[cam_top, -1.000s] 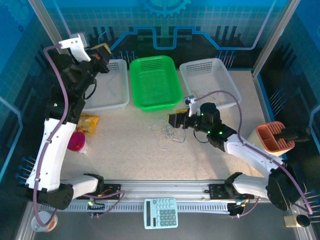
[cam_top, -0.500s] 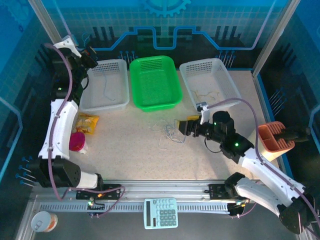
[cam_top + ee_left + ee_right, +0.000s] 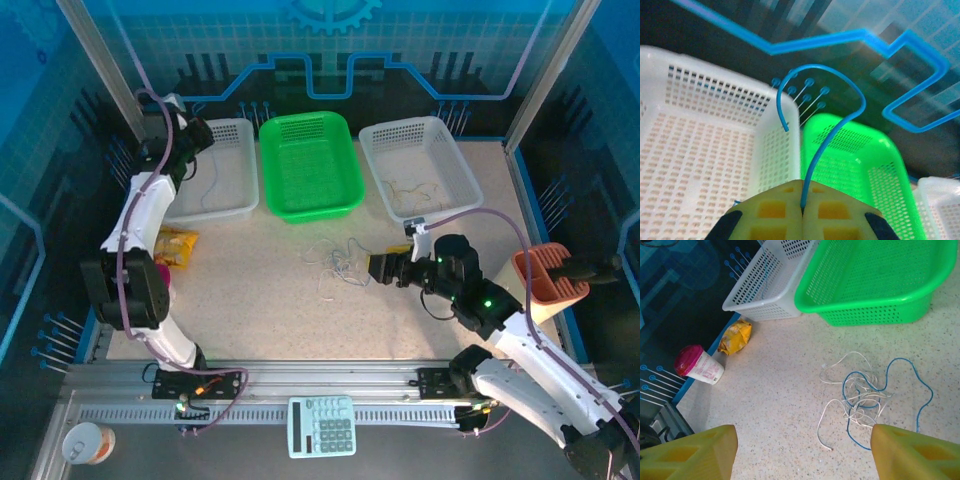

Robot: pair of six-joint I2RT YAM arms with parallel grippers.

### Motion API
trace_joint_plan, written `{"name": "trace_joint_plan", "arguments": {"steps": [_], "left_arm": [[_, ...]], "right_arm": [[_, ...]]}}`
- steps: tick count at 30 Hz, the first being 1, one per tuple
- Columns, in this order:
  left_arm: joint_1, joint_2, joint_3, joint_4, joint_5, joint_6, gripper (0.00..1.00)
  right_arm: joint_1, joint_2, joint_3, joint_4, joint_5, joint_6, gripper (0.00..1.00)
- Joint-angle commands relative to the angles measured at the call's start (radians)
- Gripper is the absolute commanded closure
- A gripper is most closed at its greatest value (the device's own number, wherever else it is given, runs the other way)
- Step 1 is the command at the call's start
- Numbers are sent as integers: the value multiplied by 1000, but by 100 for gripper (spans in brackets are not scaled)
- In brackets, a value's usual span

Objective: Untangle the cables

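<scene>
A loose tangle of thin blue and whitish cables (image 3: pixel 345 265) lies on the table in front of the green basket (image 3: pixel 310 165); in the right wrist view the tangle (image 3: pixel 865 395) sits ahead of my fingers, toward the right one. My right gripper (image 3: pixel 381 268) (image 3: pixel 800 455) is open just right of the tangle, holding nothing. My left gripper (image 3: pixel 188 135) (image 3: pixel 802 187) hovers at the far left corner of the left white basket (image 3: pixel 235 205), shut on a single blue cable (image 3: pixel 840 120) that arcs up and curls over the basket (image 3: pixel 700 150).
One thin cable (image 3: pixel 210 180) lies in the left basket; yellowish cables (image 3: pixel 410 190) lie in the right white basket (image 3: pixel 443 135). A yellow packet (image 3: pixel 175 245) and pink-lidded cup (image 3: pixel 155 283) sit at the left edge, an orange holder (image 3: pixel 545 275) at the right, a calculator (image 3: pixel 322 425) on the near rail.
My right gripper has drawn back to the right and nearer, away from the tangle. The left arm has folded back toward the far left, its gripper dropping to the left basket's corner.
</scene>
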Motion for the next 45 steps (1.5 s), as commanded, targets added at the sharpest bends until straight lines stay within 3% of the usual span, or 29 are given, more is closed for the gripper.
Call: {"name": "trace_joint_plan", "arguments": {"steps": [1, 4, 9, 14, 19, 26, 31, 35, 38, 45], "left_arm": [[14, 43, 34, -90, -4, 29, 88], [19, 83, 83, -158, 5, 33, 68], [19, 82, 203, -241, -9, 54, 26], [19, 34, 262, -263, 13, 53, 9], [19, -69, 188, -216, 119, -25, 1], [-47, -321, -152, -53, 236, -158, 1], [-193, -536, -448, 2, 196, -256, 1], [-327, -717, -722, 99, 100, -360, 1], [-379, -803, -871, 129, 47, -413, 1], [-410, -804, -888, 59, 17, -356, 1]], "right_arm": [[11, 16, 13, -42, 16, 8, 29], [14, 36, 24, -55, 18, 7, 29], [19, 45, 27, -51, 29, 3, 29], [20, 80, 34, -41, 39, -6, 29], [24, 140, 49, -43, 38, -18, 29], [31, 236, 72, -98, 69, -43, 30], [53, 315, 71, -87, 78, -47, 30], [78, 393, 99, -75, 93, -53, 32], [108, 466, 135, -85, 129, -83, 34], [159, 645, 258, -76, 155, -102, 44]]}}
